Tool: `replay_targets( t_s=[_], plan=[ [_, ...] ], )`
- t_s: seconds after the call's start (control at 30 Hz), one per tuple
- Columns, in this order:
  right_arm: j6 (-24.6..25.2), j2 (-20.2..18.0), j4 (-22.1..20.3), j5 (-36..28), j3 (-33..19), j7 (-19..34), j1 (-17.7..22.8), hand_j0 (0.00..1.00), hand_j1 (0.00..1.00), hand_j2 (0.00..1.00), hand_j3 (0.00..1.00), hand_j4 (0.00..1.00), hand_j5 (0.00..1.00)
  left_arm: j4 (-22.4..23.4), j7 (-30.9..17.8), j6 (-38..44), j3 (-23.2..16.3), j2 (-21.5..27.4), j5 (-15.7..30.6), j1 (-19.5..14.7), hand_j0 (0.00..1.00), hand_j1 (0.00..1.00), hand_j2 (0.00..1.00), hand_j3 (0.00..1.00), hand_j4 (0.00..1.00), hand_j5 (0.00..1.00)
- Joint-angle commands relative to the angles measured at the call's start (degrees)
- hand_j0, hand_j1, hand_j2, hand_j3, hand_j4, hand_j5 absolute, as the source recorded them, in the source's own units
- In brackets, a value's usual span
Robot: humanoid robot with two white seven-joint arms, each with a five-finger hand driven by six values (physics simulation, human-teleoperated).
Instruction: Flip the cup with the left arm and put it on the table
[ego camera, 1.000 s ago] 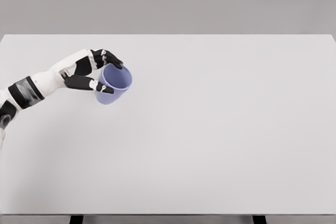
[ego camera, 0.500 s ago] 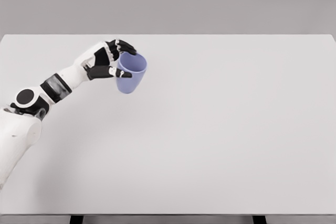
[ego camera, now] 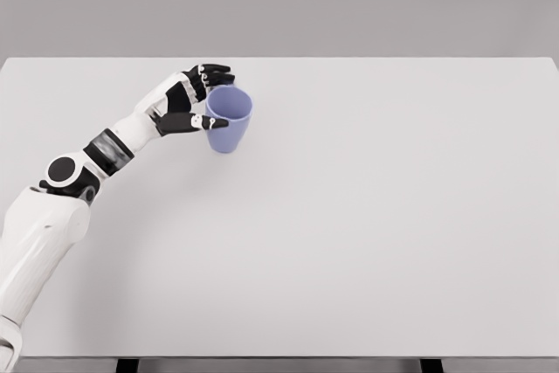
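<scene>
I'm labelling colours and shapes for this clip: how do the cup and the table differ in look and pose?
The cup is lavender-blue; the table is near-white. The cup is a small tapered vessel, mouth up and tilted slightly; the table is a broad flat slab filling most of the view. The left hand grips the cup at its rim; nothing holds the table. Both look plain and matte.

White table (ego camera: 367,242), grey backdrop (ego camera: 349,2)

Smooth lavender-blue plastic cup (ego camera: 229,120), tapered, no handle. Mouth up, rim open toward camera, near upright, slight tilt. Empty inside. Sits between fingers (ego camera: 212,72) above rim's far side and thumb (ego camera: 215,124) across near-left wall; fingers close around upper part, narrow base pointing down below them.
</scene>
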Motion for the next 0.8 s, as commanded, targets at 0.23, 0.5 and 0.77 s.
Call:
replay_targets(
  t_s=[0.23, 0.5, 0.77],
  plan=[
    [0.0, 0.0, 0.0, 0.0, -0.1, 0.0, -0.1, 1.0, 1.0, 1.0, 1.0, 1.0, 1.0, -0.1, 0.0, -0.2, 0.3, 0.7, 0.4, -0.4, 1.0, 1.0, 1.0, 1.0, 1.0, 1.0],
    [0.0, 0.0, 0.0, 0.0, 0.0, 0.0, 0.0, 1.0, 1.0, 1.0, 1.0, 1.0, 1.0, -9.0, 0.0, -5.3, 0.4, 9.6, 0.9, -6.0, 1.0, 1.0, 1.0, 1.0, 1.0, 1.0],
    [0.0, 0.0, 0.0, 0.0, 0.0, 0.0, 0.0, 1.0, 1.0, 1.0, 1.0, 1.0, 1.0, -0.9, 0.0, -15.0, 3.5, 17.8, -14.9, -2.4, 1.0, 1.0, 1.0, 1.0, 1.0, 1.0]
  ],
)
